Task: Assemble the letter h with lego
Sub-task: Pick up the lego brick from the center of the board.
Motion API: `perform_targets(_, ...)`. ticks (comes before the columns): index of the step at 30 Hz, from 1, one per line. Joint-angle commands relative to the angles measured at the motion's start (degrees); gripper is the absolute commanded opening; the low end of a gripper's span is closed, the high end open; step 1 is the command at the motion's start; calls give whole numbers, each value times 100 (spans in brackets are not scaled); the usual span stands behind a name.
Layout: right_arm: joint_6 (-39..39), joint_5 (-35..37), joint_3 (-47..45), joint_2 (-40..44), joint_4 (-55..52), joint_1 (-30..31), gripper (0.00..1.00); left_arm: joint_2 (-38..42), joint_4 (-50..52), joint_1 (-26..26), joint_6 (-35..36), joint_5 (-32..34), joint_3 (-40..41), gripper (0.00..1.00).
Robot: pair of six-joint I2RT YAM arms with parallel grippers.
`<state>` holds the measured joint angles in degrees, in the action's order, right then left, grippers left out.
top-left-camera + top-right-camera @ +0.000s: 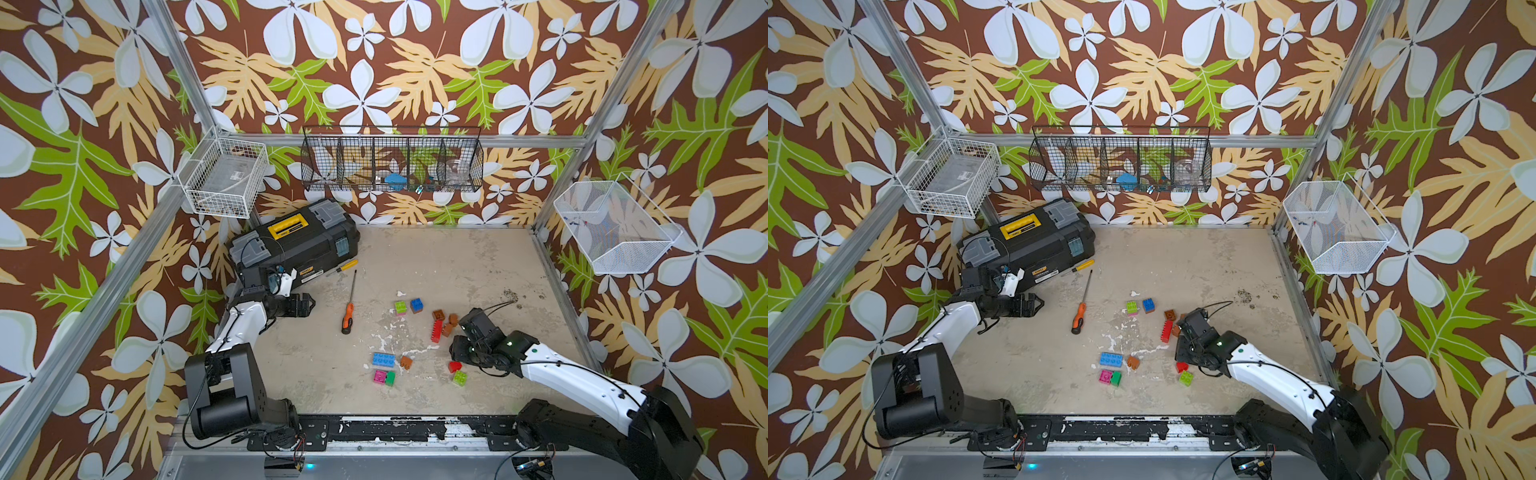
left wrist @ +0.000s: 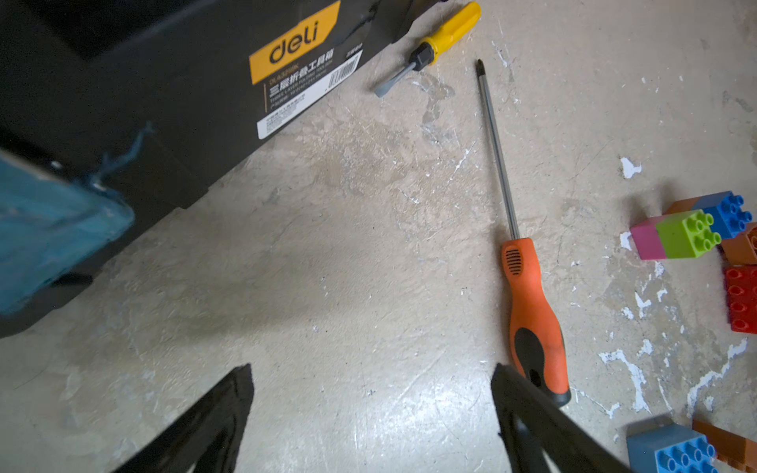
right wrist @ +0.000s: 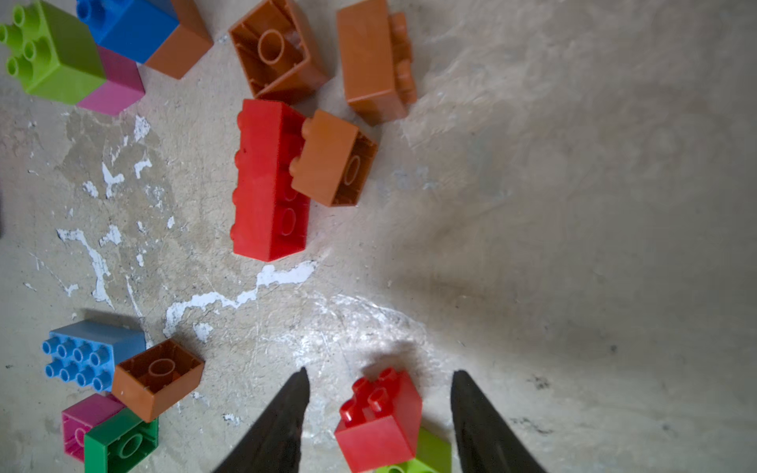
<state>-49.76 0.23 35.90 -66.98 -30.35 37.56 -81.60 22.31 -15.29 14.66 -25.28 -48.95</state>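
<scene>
Okay so, the lego (image 1: 400, 307) is found scattered loose over the middle and right of the surface (image 1: 457, 266), with nothing h-shaped joined up yet. The right claw (image 3: 381, 372) is lowered over a red cube (image 3: 379, 422). Its fingers (image 3: 286, 422) are parted and the cube is sat between them, a gap seen on either side, so nothing is gripped. A light green brick (image 3: 432, 450) is tucked right against that cube. Further off, a long red brick (image 1: 436, 331) is flanked by orange cubes (image 1: 438, 314), and a long blue brick (image 1: 384, 360) is laid near a pink and dark green pair (image 1: 384, 377). The left claw (image 2: 370, 368) is held wide apart and empty above bare surface, just beside the orange-handled screwdriver (image 2: 532, 311) and near the black toolbox (image 1: 295, 241).
</scene>
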Motion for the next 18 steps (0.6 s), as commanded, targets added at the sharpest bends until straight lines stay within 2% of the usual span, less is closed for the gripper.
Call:
perform_targets(1, 552, -204, 165, -405, -559, 12, 60, 1, 25, -16, 24, 75, 8, 95)
perform_targets(4, 1274, -373, 103, -503, -491, 18, 67, 77, 20, -17, 72, 27, 8, 95)
perform_targets(7, 1876, -596, 110, -529, -496, 20, 69, 187, 36, -12, 132, -45, 4, 95)
perform_targets(11, 2018, -879, 20, -664, -306, 89, 67, 361, 46, -11, 152, -71, 17, 95)
perform_targets(18, 1857, -56, 151, -993, -287, 538, 62, 553, 50, -11, 178, -412, 78, 95)
